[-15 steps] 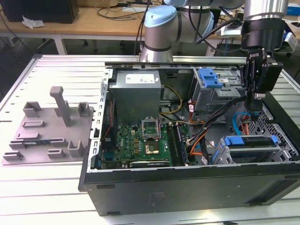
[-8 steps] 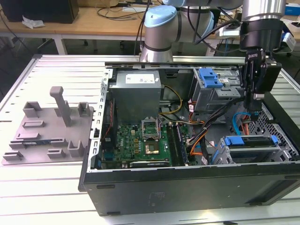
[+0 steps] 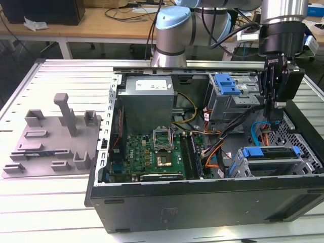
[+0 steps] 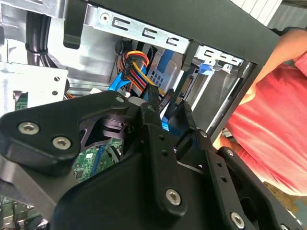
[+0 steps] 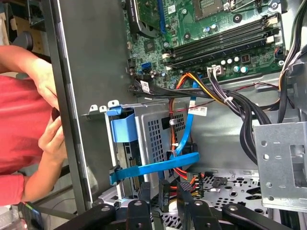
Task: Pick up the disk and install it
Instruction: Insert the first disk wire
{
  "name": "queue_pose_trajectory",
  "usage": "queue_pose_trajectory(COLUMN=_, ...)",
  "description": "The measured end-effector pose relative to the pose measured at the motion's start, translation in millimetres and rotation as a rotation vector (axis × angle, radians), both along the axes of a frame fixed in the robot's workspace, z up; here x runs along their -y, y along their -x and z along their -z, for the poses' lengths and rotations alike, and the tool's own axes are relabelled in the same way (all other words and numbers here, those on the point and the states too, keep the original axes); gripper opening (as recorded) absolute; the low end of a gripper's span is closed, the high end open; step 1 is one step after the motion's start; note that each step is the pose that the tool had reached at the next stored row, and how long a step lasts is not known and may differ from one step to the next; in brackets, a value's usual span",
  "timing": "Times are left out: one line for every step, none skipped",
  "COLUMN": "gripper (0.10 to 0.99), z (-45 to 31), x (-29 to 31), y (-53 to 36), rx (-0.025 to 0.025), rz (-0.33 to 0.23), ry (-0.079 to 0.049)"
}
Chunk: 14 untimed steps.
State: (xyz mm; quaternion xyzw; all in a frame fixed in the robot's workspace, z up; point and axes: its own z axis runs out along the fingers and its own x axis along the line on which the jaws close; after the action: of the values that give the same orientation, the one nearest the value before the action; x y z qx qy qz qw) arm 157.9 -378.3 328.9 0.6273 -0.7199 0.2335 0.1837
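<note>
The disk (image 3: 269, 153), silver with a blue frame, lies in the metal drive cage (image 3: 304, 164) at the exterior view's lower right of the open computer case. Its blue frame (image 5: 123, 127) also shows at the cage's mouth in the first wrist view. My gripper (image 3: 276, 123) hangs above and just behind the cage, among the cables. In both wrist views its black fingers (image 5: 146, 194) are closed on a black connector and clear of the disk. A blue flat cable (image 5: 156, 167) and a bundle of connectors lie just beyond the fingertips (image 4: 153, 98).
A grey moulded tray (image 3: 50, 136) with upright posts sits on the table at the exterior view's left. The case holds the motherboard (image 3: 152, 152), power supply (image 3: 147, 98) and a second blue-topped bay (image 3: 227, 86). A person's hands (image 5: 50, 139) and red sleeve (image 4: 273, 129) are at the case wall.
</note>
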Motion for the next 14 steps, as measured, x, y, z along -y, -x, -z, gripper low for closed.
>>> queue_pose_trajectory(gripper=0.353, z=0.0, x=0.0, y=0.1, rx=0.0, rz=0.0, ry=0.0)
queue_pose_trajectory(gripper=0.353, z=0.1, x=0.0, y=0.2, rx=0.0, rz=0.0, ry=0.0)
queue_pose_trajectory(gripper=0.353, z=0.2, x=0.0, y=0.4, rx=0.0, rz=0.0, ry=0.0)
queue_pose_trajectory(gripper=0.337, z=0.3, x=0.0, y=0.5, rx=0.0001, rz=0.0, ry=0.001)
queue_pose_trajectory(gripper=0.271, z=0.4, x=0.0, y=0.6, rx=0.0, rz=0.0, ry=0.001)
queue_pose_trajectory(gripper=0.204, z=0.6, x=0.0, y=0.6, rx=0.0001, rz=0.0, ry=0.001)
queue_pose_trajectory(gripper=0.169, z=0.7, x=0.0, y=0.6, rx=0.0001, rz=0.0, ry=0.001)
queue_pose_trajectory(gripper=0.169, z=0.8, x=0.0, y=0.7, rx=0.0001, rz=0.0, ry=0.001)
queue_pose_trajectory(gripper=0.169, z=0.8, x=0.0, y=0.7, rx=0.0001, rz=0.0, ry=0.002)
queue_pose_trajectory(gripper=0.169, z=0.8, x=0.0, y=0.7, rx=0.0, rz=0.0, ry=0.002)
queue_pose_trajectory(gripper=0.169, z=0.8, x=0.0, y=0.6, rx=0.0001, rz=0.0, ry=0.002)
queue_pose_trajectory(gripper=0.169, z=0.8, x=0.0, y=0.7, rx=0.0001, rz=0.0, ry=0.002)
queue_pose_trajectory(gripper=0.169, z=0.8, x=0.0, y=0.6, rx=0.0001, rz=0.0, ry=0.002)
queue_pose_trajectory(gripper=0.169, z=0.8, x=0.0, y=0.6, rx=0.0001, rz=0.0, ry=0.002)
